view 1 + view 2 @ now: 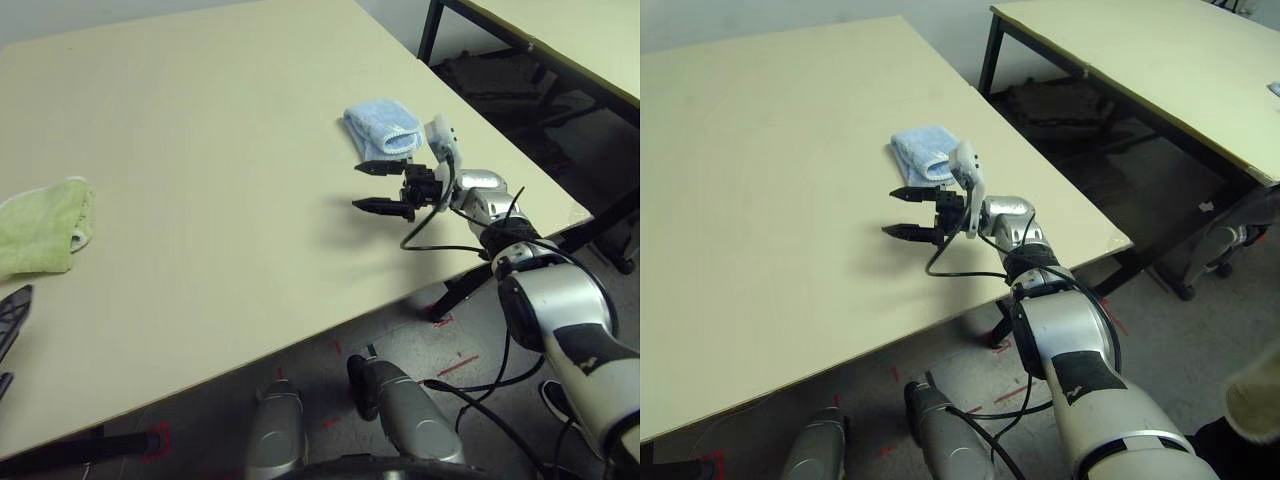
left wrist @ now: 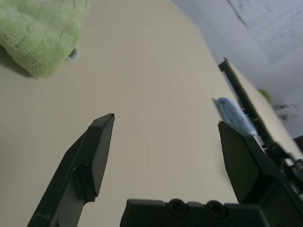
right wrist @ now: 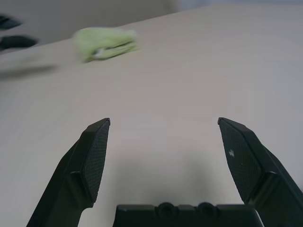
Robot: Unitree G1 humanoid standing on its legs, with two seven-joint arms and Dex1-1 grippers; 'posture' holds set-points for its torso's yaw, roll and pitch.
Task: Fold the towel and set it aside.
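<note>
The light green towel (image 1: 45, 230) lies folded in a thick bundle at the left side of the table (image 1: 220, 150), with white edging showing along one end. My left gripper (image 2: 165, 120) is open just in front of the towel (image 2: 38, 33), with nothing between its fingers; its dark fingers (image 1: 12, 315) show at the left edge of the head view. My right gripper (image 1: 380, 188) hovers open and empty over the right part of the table, pointing left towards the distant towel (image 3: 106, 42).
A small light blue folded cloth (image 1: 383, 125) lies just behind my right gripper, near the table's right edge. A second table (image 1: 1160, 70) stands to the right across a gap. Bare tabletop stretches between the two grippers.
</note>
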